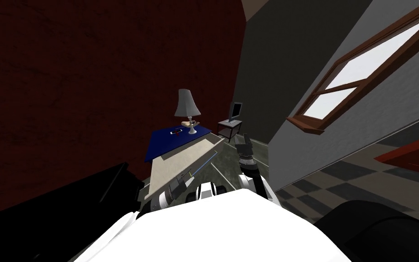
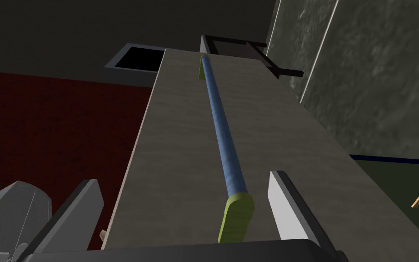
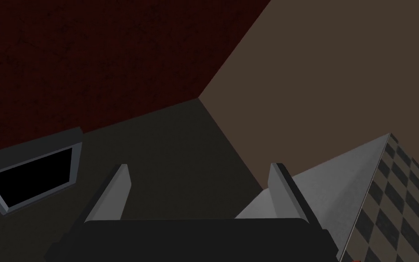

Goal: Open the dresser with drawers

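Note:
The dresser (image 1: 177, 141) has a dark blue top, and its top drawer (image 1: 181, 166) stands pulled out toward me, its beige front slanting. A thin blue bar handle (image 2: 220, 123) with yellow-green end mounts runs along that front. My left gripper (image 2: 183, 179) is open at the handle's near end, a finger on either side and neither pressing it. In the head view the left gripper (image 1: 187, 175) sits low against the drawer front. My right gripper (image 1: 246, 138) is raised to the right of the drawer, and its wrist view shows the right gripper (image 3: 199, 167) open and holding nothing.
A grey-shaded lamp (image 1: 187, 107) and small items stand on the dresser top. A small side table with a monitor (image 1: 232, 122) is behind it on the right. A grey wall with a brown-framed window (image 1: 367, 68) runs close on the right. A black area (image 1: 67, 195) lies at left.

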